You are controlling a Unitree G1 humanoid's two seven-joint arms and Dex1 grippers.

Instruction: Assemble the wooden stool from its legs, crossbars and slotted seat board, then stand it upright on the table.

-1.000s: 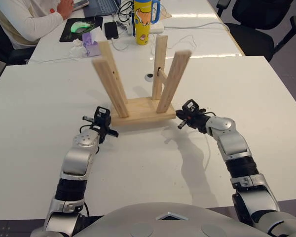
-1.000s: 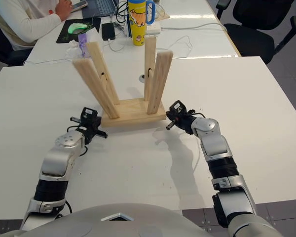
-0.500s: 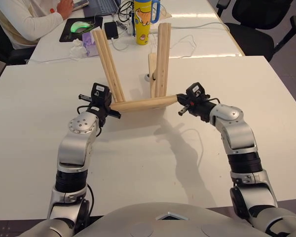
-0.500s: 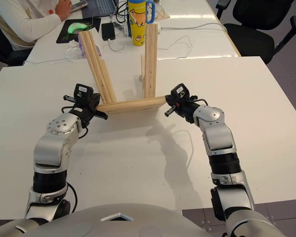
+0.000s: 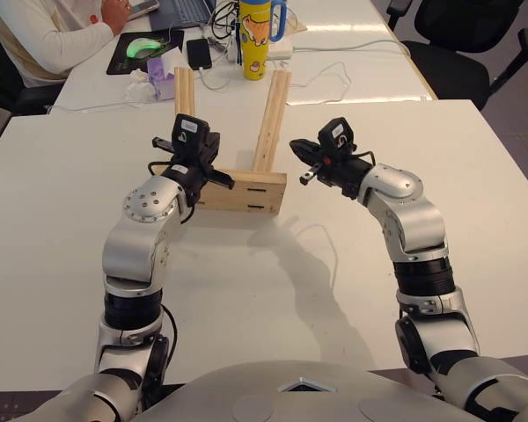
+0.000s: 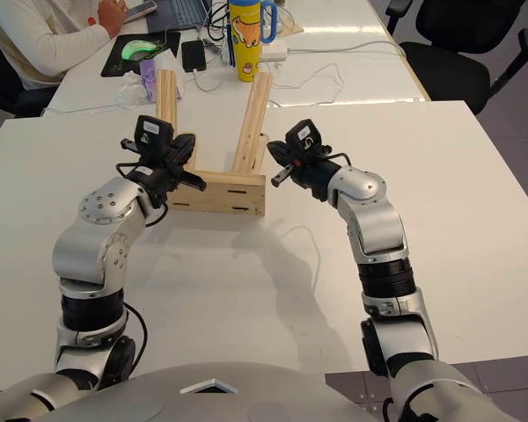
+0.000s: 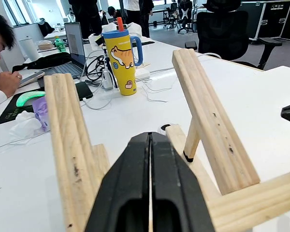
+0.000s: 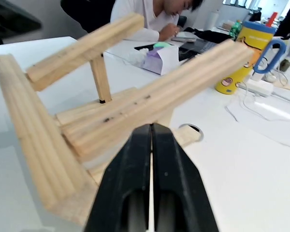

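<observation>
Head view: the pale wooden stool (image 5: 243, 186) sits tipped on the white table (image 5: 70, 229), seat board on edge and legs pointing to 12 o'clock. The left gripper (image 5: 213, 176) is at its 9 o'clock and the right gripper (image 5: 304, 162) at 3. Wrist views: each gripper's fingers (image 7: 130, 193) are clenched together, grasping nothing.

Illumination is bright, even and diffuse, supplied from overhead. The white table (image 5: 62, 176) returns the light uniformly and shows no hard hot spots. The far desk (image 5: 352, 26) carries a broad band of glare. The stool (image 5: 242, 189) casts a faint, soft-edged shadow on the table along the near edge of its seat board. In the left wrist view, the windows (image 7: 17, 9) at the back of the room are overexposed. Both wrist views stretch perspective strongly, and the stool legs lean up-left in the left one and up-right in the right one.
</observation>
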